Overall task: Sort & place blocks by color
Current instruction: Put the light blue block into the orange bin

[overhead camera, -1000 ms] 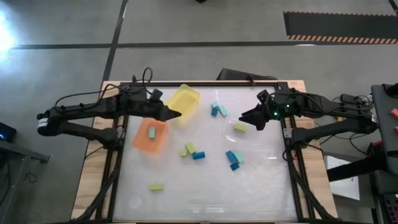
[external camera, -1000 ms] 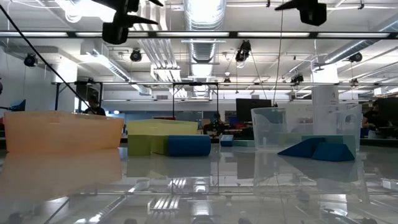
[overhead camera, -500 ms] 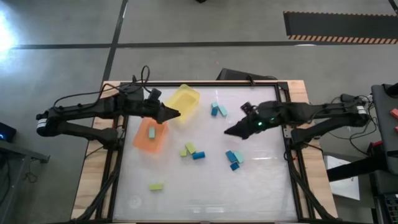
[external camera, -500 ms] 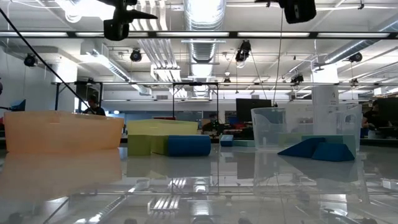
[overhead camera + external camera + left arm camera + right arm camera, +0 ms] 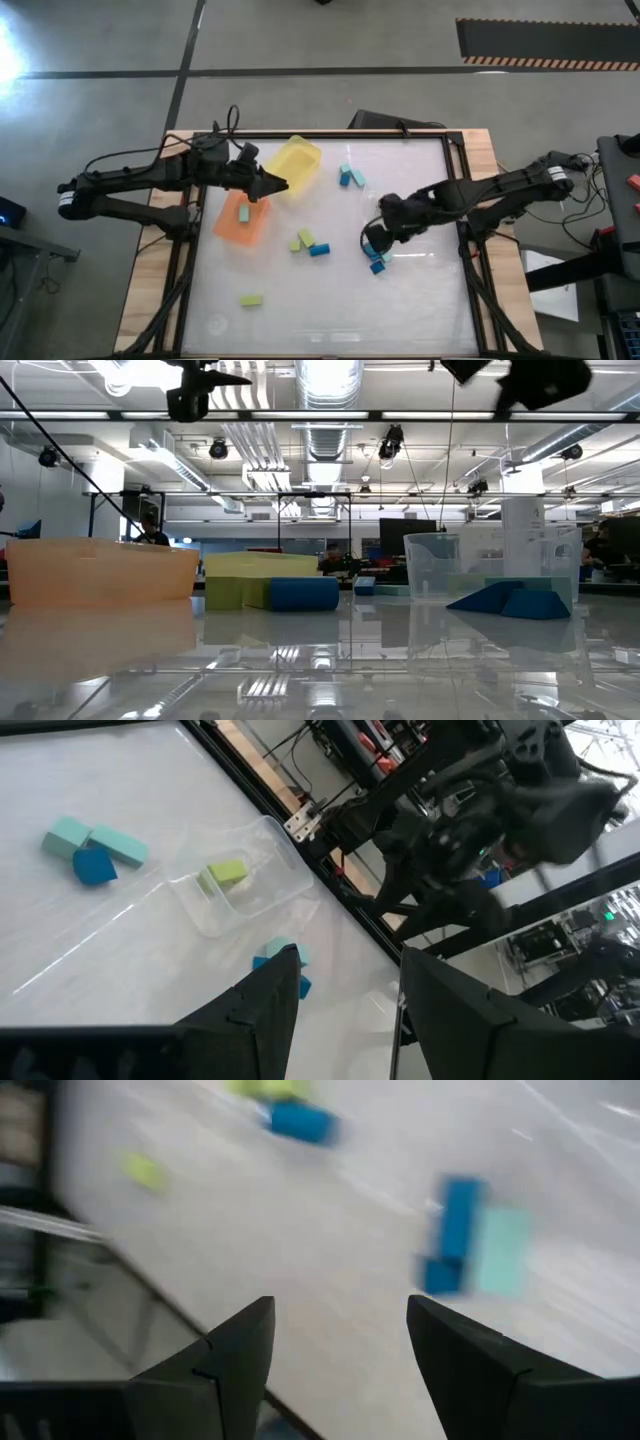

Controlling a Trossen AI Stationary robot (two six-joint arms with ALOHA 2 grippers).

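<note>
Small blocks lie flat on the white table: a blue and teal cluster (image 5: 377,258), a yellow-green and blue group (image 5: 308,243), a teal and blue trio (image 5: 350,177) and one yellow-green block (image 5: 250,299). One teal block (image 5: 243,212) lies in the orange bin (image 5: 228,228). A yellow-green block (image 5: 228,872) lies in the clear dish (image 5: 270,895). My right gripper (image 5: 372,238) is open and hangs well above the blue and teal cluster (image 5: 470,1240). My left gripper (image 5: 282,185) is open and hovers between the orange bin and the yellow bin (image 5: 297,163).
The yellow and orange bins stand at the table's far left, and the clear dish sits under my right arm at the right. The table's near half holds only the single yellow-green block. In the low view both grippers hang high above the table.
My right gripper has swung from beside the clear dish toward the table's middle and near edge, and has come down over the blue and teal cluster. No block has moved.
</note>
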